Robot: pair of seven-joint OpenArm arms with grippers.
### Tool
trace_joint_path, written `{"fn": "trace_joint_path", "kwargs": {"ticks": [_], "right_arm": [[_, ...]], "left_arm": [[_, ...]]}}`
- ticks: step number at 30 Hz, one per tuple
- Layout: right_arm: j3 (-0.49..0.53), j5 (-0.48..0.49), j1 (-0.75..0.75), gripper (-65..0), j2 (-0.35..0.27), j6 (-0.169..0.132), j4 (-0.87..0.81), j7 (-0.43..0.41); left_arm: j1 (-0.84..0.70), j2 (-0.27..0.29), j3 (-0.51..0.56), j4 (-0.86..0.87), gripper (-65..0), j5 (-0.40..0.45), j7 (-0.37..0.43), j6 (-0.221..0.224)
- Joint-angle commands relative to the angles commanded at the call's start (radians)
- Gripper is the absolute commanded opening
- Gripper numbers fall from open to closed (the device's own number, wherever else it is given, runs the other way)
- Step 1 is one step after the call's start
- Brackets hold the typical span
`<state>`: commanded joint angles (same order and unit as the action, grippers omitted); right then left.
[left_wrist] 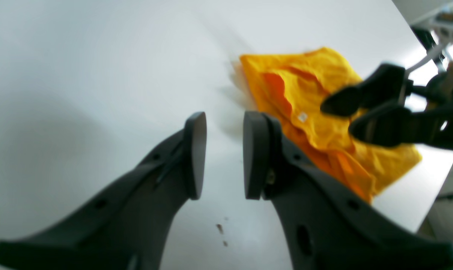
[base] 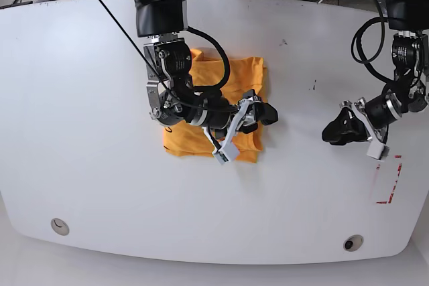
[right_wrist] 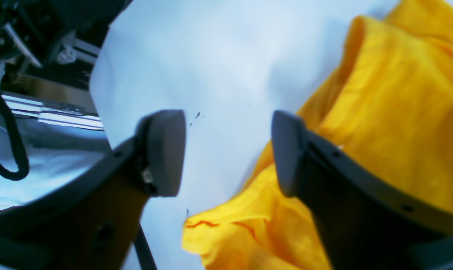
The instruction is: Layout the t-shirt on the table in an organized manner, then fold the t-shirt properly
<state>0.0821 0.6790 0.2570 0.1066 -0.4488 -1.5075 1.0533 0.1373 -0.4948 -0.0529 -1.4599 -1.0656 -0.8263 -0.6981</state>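
On table [base: 80, 98]: t-shirt [base: 244, 75], apparently folded compact. Right gripper [right_wrist: 226, 150] spread over its edge, left gripper [left_wrist: 222, 157] spread, apart. Next: final tidy.

A folded t-shirt [base: 201, 140] lies at about the centre of the table [base: 80, 132], with the right gripper [base: 267, 113] above its right edge. The left gripper [base: 333, 132] hangs well apart to the right, near a marked rectangle [base: 387, 180].
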Motion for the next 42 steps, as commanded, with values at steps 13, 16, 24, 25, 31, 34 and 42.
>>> {"fn": "trace_joint_path", "kwargs": {"ticks": [13,16,24,25,31,34,42], "right_arm": [[-0.068,0.002,0.064,-26.5,-0.25,-0.008,-0.009,0.0],[-0.098,0.002,0.081,-26.3,-0.308,-0.008,-0.009,-0.005],[-0.106,-0.003,0.106,-26.5,-0.379,-0.009,-0.005,-0.032],[-0.106,-0.008,0.106,-26.5,-0.381,-0.009,-0.003,-0.049],[-0.101,-0.009,0.104,-26.5,-0.376,-0.009,0.081,-0.172],[-0.094,-0.008,0.104,-26.5,-0.373,-0.009,0.153,-0.255],[0.066,-0.011,0.104,-29.0,-0.362,-0.072,0.318,-0.463]], "left_arm": [[0.043,0.261,0.017,-0.207,-49.0,-0.002,-0.265,0.0],[0.06,0.325,0.061,-0.19,-49.0,-0.002,-0.273,0.0],[0.06,0.428,0.193,-0.115,-49.0,0.009,-0.265,0.0],[0.06,0.443,0.204,-0.092,-49.0,0.021,-0.265,0.0],[0.058,0.479,0.212,-0.017,-49.0,0.141,-0.265,0.0],[0.054,0.485,0.212,0.0,-49.0,0.193,-0.265,0.0],[0.026,0.439,0.212,0.057,-49.2,0.327,-0.236,0.0]]}}
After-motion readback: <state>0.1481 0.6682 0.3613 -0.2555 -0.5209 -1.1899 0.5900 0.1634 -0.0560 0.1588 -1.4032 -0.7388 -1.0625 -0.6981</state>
